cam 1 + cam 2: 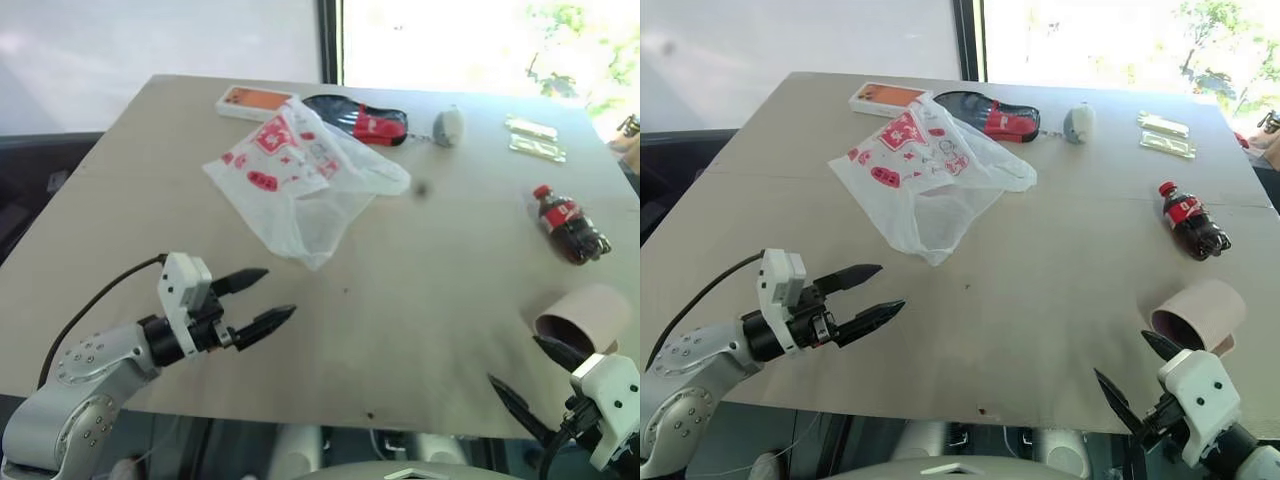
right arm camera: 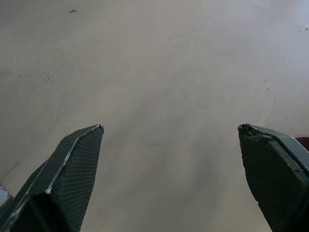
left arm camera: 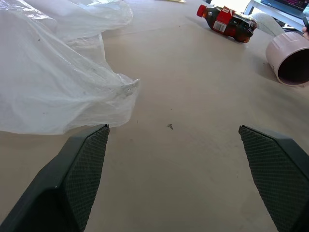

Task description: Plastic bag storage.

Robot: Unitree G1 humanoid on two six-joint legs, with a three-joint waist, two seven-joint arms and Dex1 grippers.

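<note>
Tabletop (image 1: 420,300) holds the plastic bag (image 1: 300,175), a tipped pink cup (image 1: 585,315); both tools spread wide, empty.

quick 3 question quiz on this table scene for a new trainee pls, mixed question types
1. True or false: the left gripper is shut on the plastic bag.
2. Which lies on its side nearest the right gripper? A) pink cup B) cola bottle C) orange phone
3. Fill in: the black-and-red pouch lies partly under the far edge of the ____.

Key: 1 false, both grippers are open and hold nothing; 2 A; 3 plastic bag.
</note>
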